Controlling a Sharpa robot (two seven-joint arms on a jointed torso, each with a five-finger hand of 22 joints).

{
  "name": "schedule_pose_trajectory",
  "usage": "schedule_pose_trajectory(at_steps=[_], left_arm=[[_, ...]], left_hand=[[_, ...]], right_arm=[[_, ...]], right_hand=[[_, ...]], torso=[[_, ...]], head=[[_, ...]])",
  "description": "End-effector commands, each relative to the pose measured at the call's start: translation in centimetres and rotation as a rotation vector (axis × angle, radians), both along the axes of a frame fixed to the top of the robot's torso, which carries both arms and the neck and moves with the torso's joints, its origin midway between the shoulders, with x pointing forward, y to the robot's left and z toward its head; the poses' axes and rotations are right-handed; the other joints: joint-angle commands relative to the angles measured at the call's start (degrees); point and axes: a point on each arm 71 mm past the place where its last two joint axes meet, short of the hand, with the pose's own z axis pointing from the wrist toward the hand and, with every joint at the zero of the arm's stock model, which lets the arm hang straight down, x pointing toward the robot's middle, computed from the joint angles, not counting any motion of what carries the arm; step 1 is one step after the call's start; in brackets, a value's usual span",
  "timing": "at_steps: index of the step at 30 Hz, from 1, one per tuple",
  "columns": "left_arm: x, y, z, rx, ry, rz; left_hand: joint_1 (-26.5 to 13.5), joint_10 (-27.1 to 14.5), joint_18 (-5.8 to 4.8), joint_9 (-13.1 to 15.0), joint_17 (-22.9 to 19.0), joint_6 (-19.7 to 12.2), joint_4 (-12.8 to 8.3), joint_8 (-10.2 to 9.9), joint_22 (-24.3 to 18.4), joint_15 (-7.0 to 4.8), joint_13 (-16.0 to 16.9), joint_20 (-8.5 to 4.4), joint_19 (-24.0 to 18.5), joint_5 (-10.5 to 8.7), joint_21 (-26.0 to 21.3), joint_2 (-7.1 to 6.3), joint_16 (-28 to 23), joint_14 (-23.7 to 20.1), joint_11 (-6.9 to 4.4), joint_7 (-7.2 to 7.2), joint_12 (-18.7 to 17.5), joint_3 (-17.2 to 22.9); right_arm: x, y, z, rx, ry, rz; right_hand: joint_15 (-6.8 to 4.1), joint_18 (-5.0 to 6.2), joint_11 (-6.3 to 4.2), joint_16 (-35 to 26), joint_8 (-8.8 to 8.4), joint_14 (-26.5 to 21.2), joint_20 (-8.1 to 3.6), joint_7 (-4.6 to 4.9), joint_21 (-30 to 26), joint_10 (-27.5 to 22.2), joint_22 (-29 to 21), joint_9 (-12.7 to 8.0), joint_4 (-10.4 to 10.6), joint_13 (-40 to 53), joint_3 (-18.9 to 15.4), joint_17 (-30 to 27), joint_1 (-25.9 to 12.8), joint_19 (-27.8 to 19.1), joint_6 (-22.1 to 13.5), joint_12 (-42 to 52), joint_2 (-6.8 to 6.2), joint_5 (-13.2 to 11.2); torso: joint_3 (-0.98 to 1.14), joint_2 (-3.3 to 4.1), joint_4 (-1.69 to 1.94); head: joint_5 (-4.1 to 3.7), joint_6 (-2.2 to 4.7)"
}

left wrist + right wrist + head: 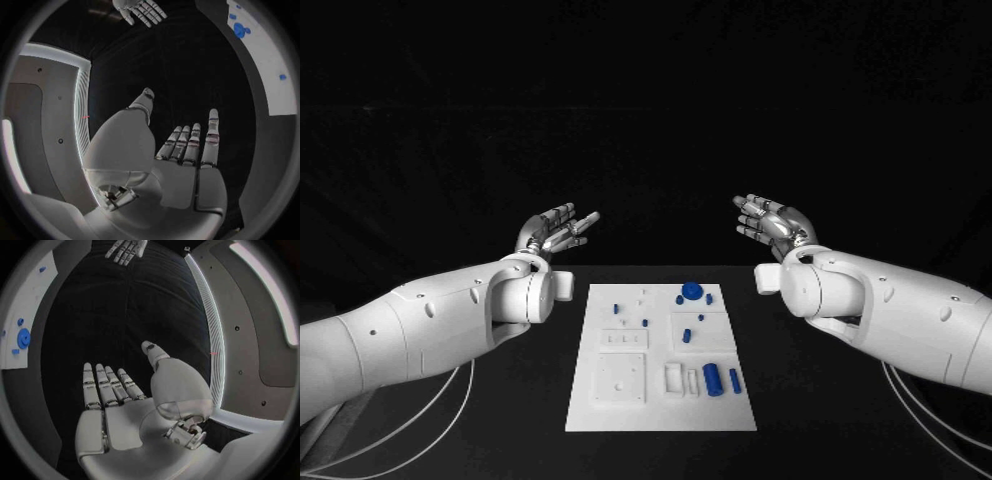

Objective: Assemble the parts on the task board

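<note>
The white task board lies in the middle of the black table, long side running away from me. Small blue parts sit on its right half: a round knob at the far end, a cylinder and a thin peg near the front. My left hand hovers past the board's far left corner, palm up, fingers spread, holding nothing. My right hand mirrors it past the far right corner, also empty. The left wrist view shows my left hand flat and the board; the right wrist view shows my right hand and the board.
White cables trail under both arms over the table beside the board. White recessed blocks sit on the board's left half. Bare black table surrounds the board on every side.
</note>
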Motion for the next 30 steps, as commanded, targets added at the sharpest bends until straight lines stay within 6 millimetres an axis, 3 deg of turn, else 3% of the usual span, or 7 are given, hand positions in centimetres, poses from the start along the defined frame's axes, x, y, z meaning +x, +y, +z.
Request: schedule_pose_trajectory(at_steps=[1,16,19,23,26,28,30], left_arm=[[1.2,-0.1,0.2,-0.057,0.073,-0.104],[2.3,0.7,1.2,-0.055,0.068,-0.138],[2.1,0.6,1.3,-0.059,0.058,-0.142],[1.8,0.5,1.3,-0.069,0.05,-0.164],[1.4,0.5,1.3,-0.077,0.049,-0.187],[1.2,0.5,1.4,-0.084,0.051,-0.204],[0.8,0.4,1.4,-0.092,0.052,-0.223]], left_hand=[[2.75,1.38,1.54,0.12,0.13,1.27,0.27,0.39,0.21,0.19,0.14,0.49,1.79,0.44,0.35,-0.11,0.36,1.41,0.26,0.37,0.44,0.33],[1.67,4.31,2.33,0.22,0.51,3.18,-2.55,0.49,0.57,0.9,0.26,0.31,3.99,0.41,1.26,2.09,0.87,8.56,1.22,1.34,0.56,0.25],[0.92,5.34,3.16,0.32,0.81,4.83,-4.82,0.62,0.68,1.08,0.31,0.13,6.37,0.39,2.13,3.56,1.17,14.61,1.27,1.32,0.6,-0.23],[0.38,12.78,2.99,0.55,1.84,9.08,-7.05,0.92,1.34,2.56,0.71,-2.21,10.12,0.67,4.24,5.49,3.02,27.9,1.99,1.94,1.15,-1.11],[-0.2,30.79,0.35,0.93,2.72,16.03,-8.07,1.57,3.05,0.11,1.33,-6.6,16.38,0.45,8.22,7.13,7.24,36.69,2.76,3.47,2.87,-2.19],[-0.55,33.67,-3.3,1.08,1.99,21.94,-9.24,1.59,3.6,-0.9,1.36,-9.41,17.26,0.45,9.42,8.49,8.14,37.87,2.13,3.35,1.5,-3.53],[-0.67,34.79,-3.89,1.2,1.91,23.22,-9.71,1.66,3.9,-1.35,1.36,-10.14,17.77,0.51,10.06,8.94,8.75,38.83,1.85,3.25,1.86,-4.05]], right_arm=[[0.9,0.5,-0.1,-0.03,0.099,0.196],[3.3,-2.1,1.2,-0.329,0.004,0.217],[3.4,-1.7,1.2,-0.443,-0.04,0.273],[3.5,-0.7,1.2,-0.613,-0.1,0.347],[3.6,0.3,1.1,-0.758,-0.152,0.387],[3.6,1.0,1.1,-0.852,-0.187,0.406],[3.7,1.6,1.0,-0.934,-0.216,0.417]], right_hand=[[0.4,1.08,0.34,0.45,0.49,2.99,-0.04,2.53,0.51,2.88,0.24,0.21,-0.82,0.24,-0.09,0.25,4.21,2.67,2.47,0.48,0.22,0.91],[-0.3,0.7,-0.61,1.13,1.2,19.37,-2.71,1.72,2.24,17.92,1.24,0.88,-6.74,0.83,0.46,0.89,10.67,19.07,16.71,1.07,-1.68,-1.89],[-2.95,1.31,-2.94,1.97,2.28,32.07,-4.87,0.02,4.64,31.88,1.76,1.75,-7.34,1.33,2.8,1.56,10.63,26.02,31.88,1.64,-1.91,-2.17],[-5.62,0.56,-4.51,1.85,1.98,39.26,-7.98,-0.97,6.72,36.17,1.85,1.87,-7.57,1.34,7.07,1.96,9.59,31.91,36.55,1.54,-3.18,-3.35],[-8.79,1.04,-5.64,3.95,2.05,47.88,-11.3,-1.28,10.97,38.05,3.56,1.9,-8.08,1.34,7.75,3.59,10.25,39.24,38.19,1.56,-3.9,-4.23],[-10.9,1.59,-6.4,6.22,2.11,54.39,-13.89,-1.4,15.75,39.1,5.9,1.91,-8.48,1.35,7.15,5.43,11.07,46.05,39.13,1.6,-4.05,-6.28],[-12.19,1.12,-7.07,11.51,1.84,56.85,-15.89,-1.84,19.9,40.01,8.51,1.79,-8.57,1.32,6.97,9.61,11.22,49.47,40.15,1.51,-4.03,-8.46]], torso=[[-0.04,0.02,-0.01],[-0.38,0.56,0.12],[-0.46,0.61,0.21],[-0.7,0.83,0.29],[-0.91,1.14,0.39],[-1.07,1.45,0.58],[-1.17,1.81,0.79]], head=[[0.01,-0.01],[0.63,-0.02],[0.68,0.17],[0.75,0.1],[0.64,0.33],[0.61,0.5],[0.42,0.77]])
